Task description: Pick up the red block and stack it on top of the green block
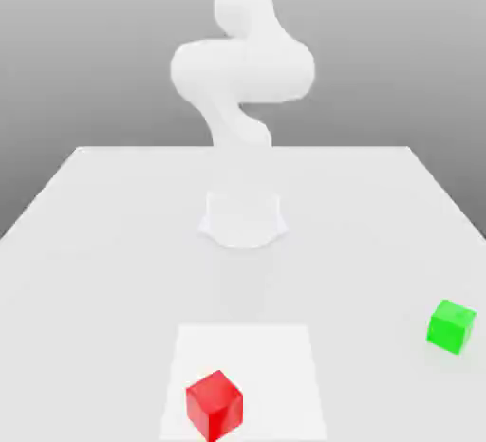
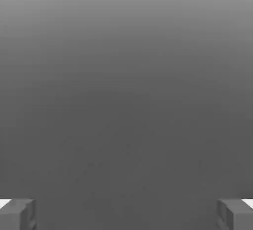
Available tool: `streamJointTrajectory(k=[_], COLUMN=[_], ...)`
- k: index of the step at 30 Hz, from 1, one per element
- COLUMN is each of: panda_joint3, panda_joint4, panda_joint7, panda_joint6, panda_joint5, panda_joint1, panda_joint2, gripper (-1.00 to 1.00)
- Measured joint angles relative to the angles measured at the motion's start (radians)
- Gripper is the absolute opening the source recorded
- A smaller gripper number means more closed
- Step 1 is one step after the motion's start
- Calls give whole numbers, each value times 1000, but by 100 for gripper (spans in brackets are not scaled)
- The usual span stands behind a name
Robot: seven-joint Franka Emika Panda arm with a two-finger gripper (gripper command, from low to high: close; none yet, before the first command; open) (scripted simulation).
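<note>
The red block (image 1: 214, 404) sits on the table (image 1: 95, 241) at about 6 o'clock in the exterior view, on a paler square patch (image 1: 275, 355). The green block (image 1: 450, 325) lies well apart, near 4 o'clock. The arm (image 1: 242, 70) stands at 12 o'clock. The gripper (image 2: 126, 214) is spread wide, holding nothing.

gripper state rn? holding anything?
Gripper: open, fingers spread wide, nothing between them. Red block and green block both sit on the table.
</note>
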Motion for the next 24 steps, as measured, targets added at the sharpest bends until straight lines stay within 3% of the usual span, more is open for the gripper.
streamJointTrajectory(k=[16,24], panda_joint3=[-176,-185], panda_joint4=[-105,-160], panda_joint7=[-534,-719], panda_joint6=[214,329], panda_joint5=[151,116], panda_joint1=[152,139], panda_joint2=[589,862], gripper=[0,0])
